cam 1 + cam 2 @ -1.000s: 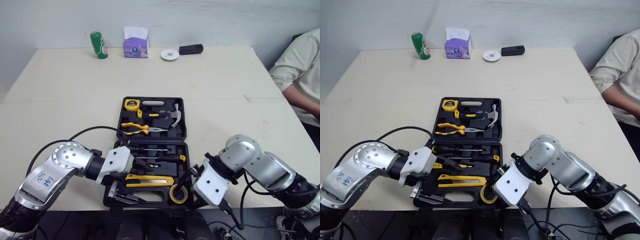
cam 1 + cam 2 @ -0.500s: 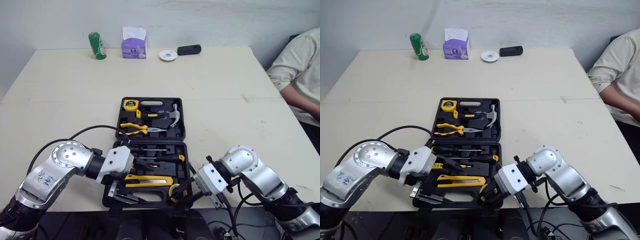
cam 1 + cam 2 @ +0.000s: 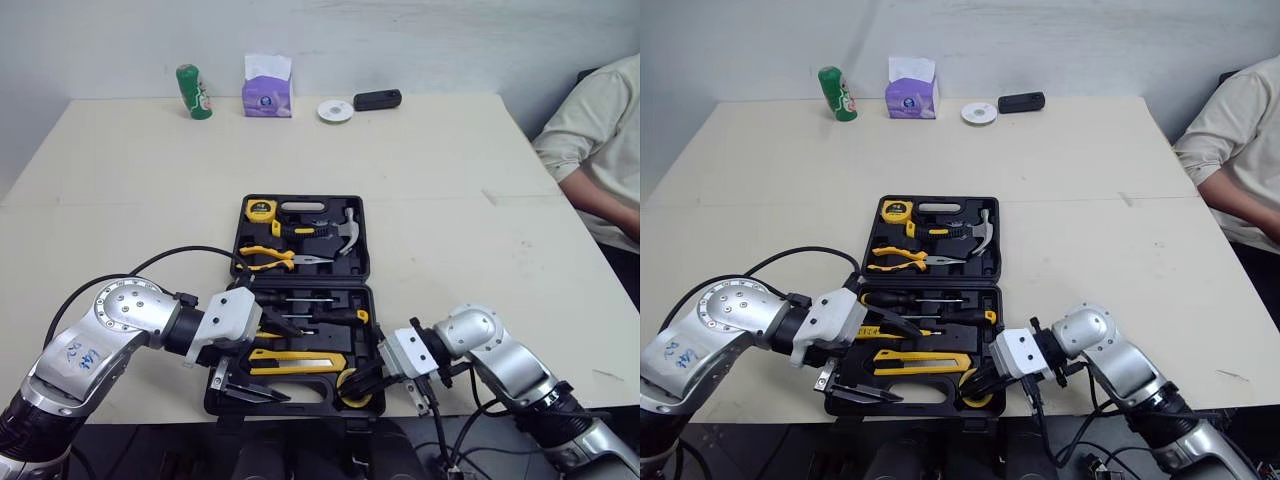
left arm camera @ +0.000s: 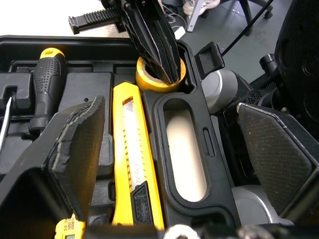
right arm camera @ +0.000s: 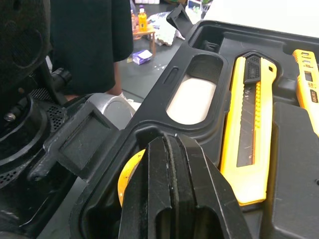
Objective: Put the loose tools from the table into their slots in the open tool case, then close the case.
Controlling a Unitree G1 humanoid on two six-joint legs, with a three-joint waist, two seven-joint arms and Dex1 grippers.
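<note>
At the near right corner of the tool case (image 3: 305, 284), the yellow tape roll (image 4: 149, 85) sits in its round slot. Right gripper (image 3: 367, 379) has its fingers pressed together, tips poking into the roll's centre hole, nothing clamped. Left gripper (image 3: 293, 363) hangs over the case's near half with its fingers spread wide, holding nothing. The yellow utility knife (image 4: 132, 149) lies in its slot between them. Screwdrivers (image 3: 310, 300) are seated just beyond the knife, by the case hinge. Tape measure (image 3: 263, 209), pliers (image 3: 275, 257) and hammer (image 3: 347, 232) are in the case's far half. Case lies flat open on the worktop (image 3: 450, 180).
</note>
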